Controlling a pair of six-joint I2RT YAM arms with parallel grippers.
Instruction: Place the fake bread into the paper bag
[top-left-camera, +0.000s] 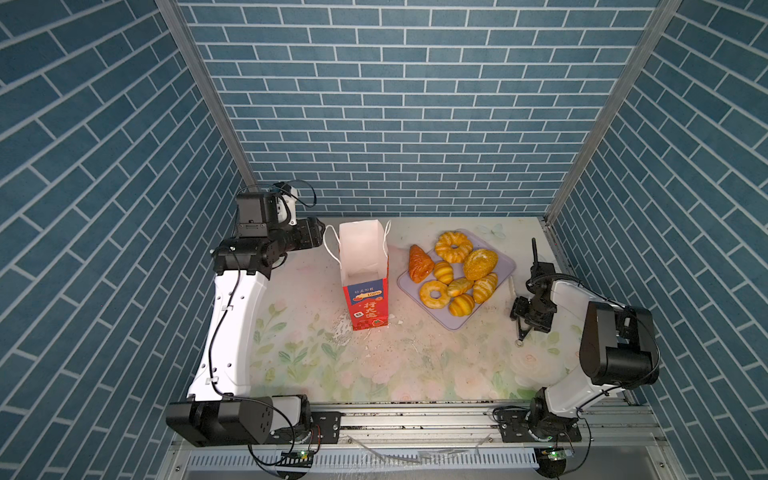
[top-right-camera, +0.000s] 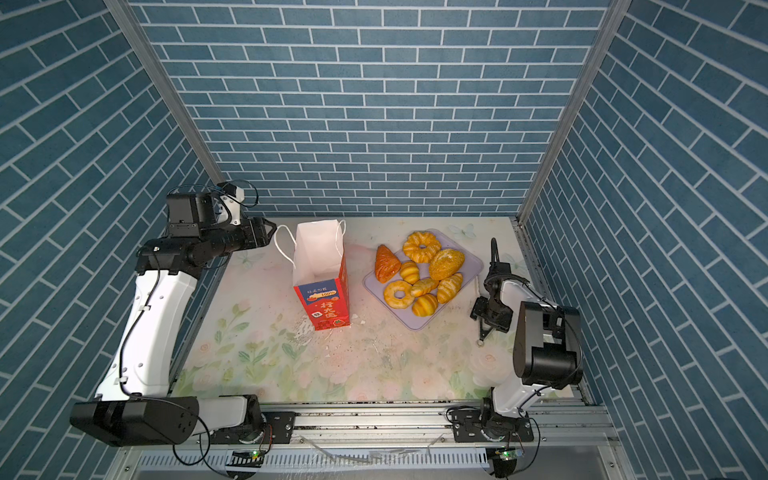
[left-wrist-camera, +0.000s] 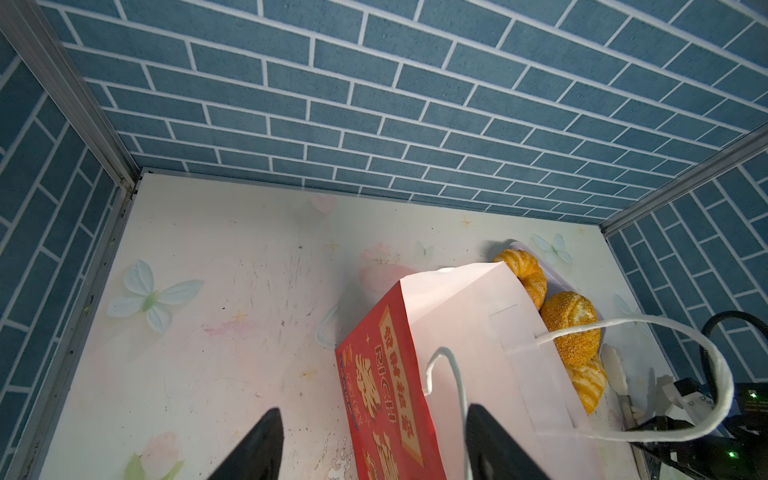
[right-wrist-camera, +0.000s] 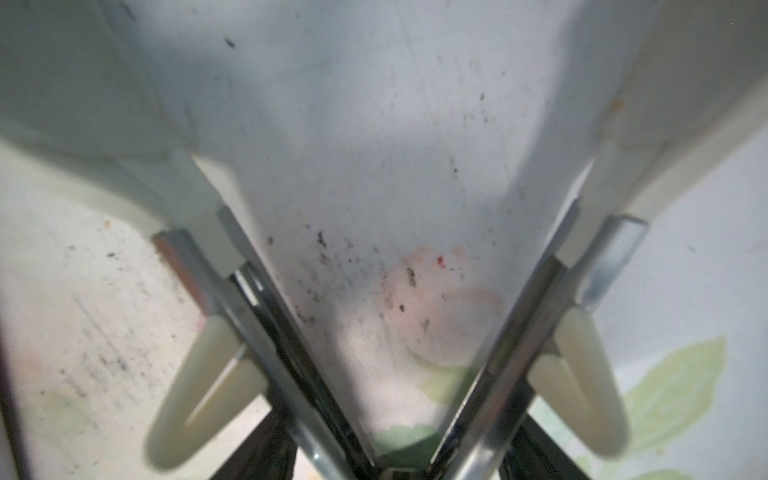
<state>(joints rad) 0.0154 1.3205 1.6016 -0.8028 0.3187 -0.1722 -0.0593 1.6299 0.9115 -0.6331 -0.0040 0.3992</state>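
Rail (top-left-camera: 415, 419) and arm bases sit closest to camera, nothing to note. Next out is the floral surface (top-left-camera: 374, 365), scuffed, with crumbs by the bag foot. Low at the right is the right end effector (top-left-camera: 523, 319), clamped on metal tongs (right-wrist-camera: 494, 365). The tong arms are spread in a V with cream tips apart, and the right wrist view shows only bare surface between them. Mid-surface, the paper bag (top-left-camera: 365, 291) is upright, mouth open, white inside, looks empty. All the fake bread (top-left-camera: 459, 286) is on the lilac tray (top-left-camera: 451, 321), between bag and right arm: ring donuts, ridged rolls, speckled loaf (top-left-camera: 481, 264), and croissant (top-left-camera: 419, 264) on the bag side. Farthest is the left end effector (left-wrist-camera: 374, 411), up at rim height by the bag's left side, fingers apart. Bag wall and a cord handle (left-wrist-camera: 444, 351) show between them, contact cannot tell.

Step as I read it — first pick with the tongs:
- Keep the tongs spread until they straddle one piece.
- Take the striped roll (top-left-camera: 485, 286) at the tray's right edge, since it is nearest.
- Squeeze across the ridges, as the glaze looks slippery.
- Lift above the tall rim before crossing.
- Release straight over the mouth.
- Left side should steady the bag wall so it does not tip.

Bread vs right end effector — toward centre and a little farther back, near, not touching. Bag is well apart from it, beyond the tray, and just beside the left one.
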